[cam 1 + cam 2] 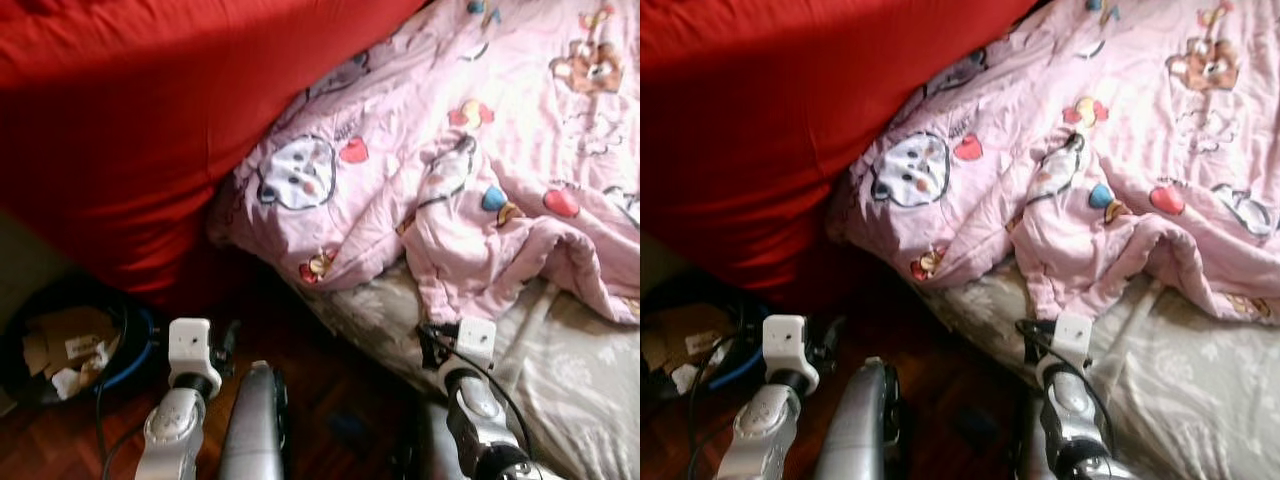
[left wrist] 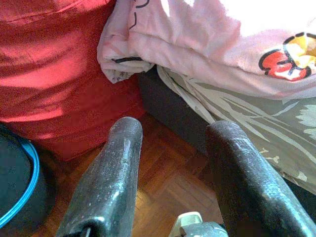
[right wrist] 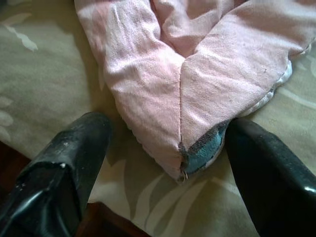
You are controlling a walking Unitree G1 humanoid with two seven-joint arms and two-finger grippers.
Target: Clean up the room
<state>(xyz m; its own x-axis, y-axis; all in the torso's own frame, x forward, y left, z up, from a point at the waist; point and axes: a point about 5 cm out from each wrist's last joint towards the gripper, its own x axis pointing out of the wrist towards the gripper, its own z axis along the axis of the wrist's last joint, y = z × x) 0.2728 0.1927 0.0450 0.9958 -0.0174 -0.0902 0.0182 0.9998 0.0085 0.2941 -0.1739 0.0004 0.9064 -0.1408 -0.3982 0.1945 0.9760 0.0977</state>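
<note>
A rumpled pink quilt (image 1: 480, 130) printed with cartoon animals and hearts lies across the bed, over a grey patterned sheet (image 1: 580, 380). My right gripper (image 3: 168, 126) is open and low over the sheet. One corner of the quilt (image 3: 163, 74) lies between its two fingers, which stand wide apart on either side of it. My left gripper (image 2: 173, 131) is open with nothing between its fingers. It hangs above the wooden floor (image 2: 168, 182), beside the bed's dark side.
A big red cushion or cover (image 1: 130, 110) rises at the left, against the quilt's edge. A black bin with a blue rim (image 1: 60, 350), holding cardboard and paper scraps, stands on the floor at the lower left. The floor opens out in front of where the red mass meets the bed.
</note>
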